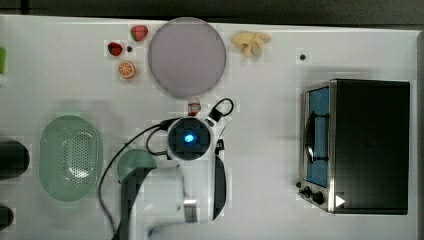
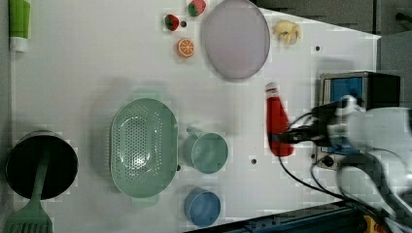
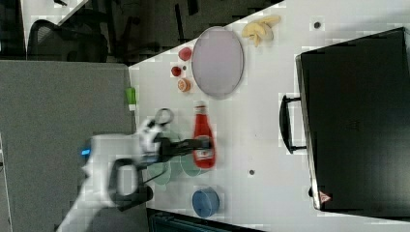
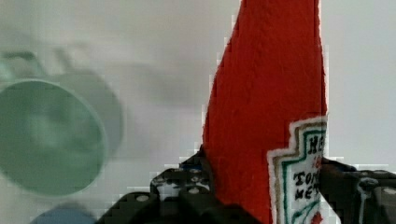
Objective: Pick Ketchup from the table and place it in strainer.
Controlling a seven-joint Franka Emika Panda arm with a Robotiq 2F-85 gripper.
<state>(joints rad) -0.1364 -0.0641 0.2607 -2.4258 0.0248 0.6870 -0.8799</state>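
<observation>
The gripper (image 3: 202, 145) clamps the Ketchup (image 3: 203, 137) near its base; the strainer (image 2: 142, 147) beside the green mug (image 2: 208, 152) holds nothing I can see.

I see a white tabletop (image 1: 60, 80), evenly lit with soft shadows. Dark strip (image 1: 210, 7) beyond its far edge at the top view's top. In the right view: grey partition (image 3: 63, 111) along the right view's left, black office chair (image 3: 53, 41) behind it, dark floor (image 3: 145, 29) beyond the tabletop. Grey panel (image 2: 394, 53) at the left view's right edge.
</observation>
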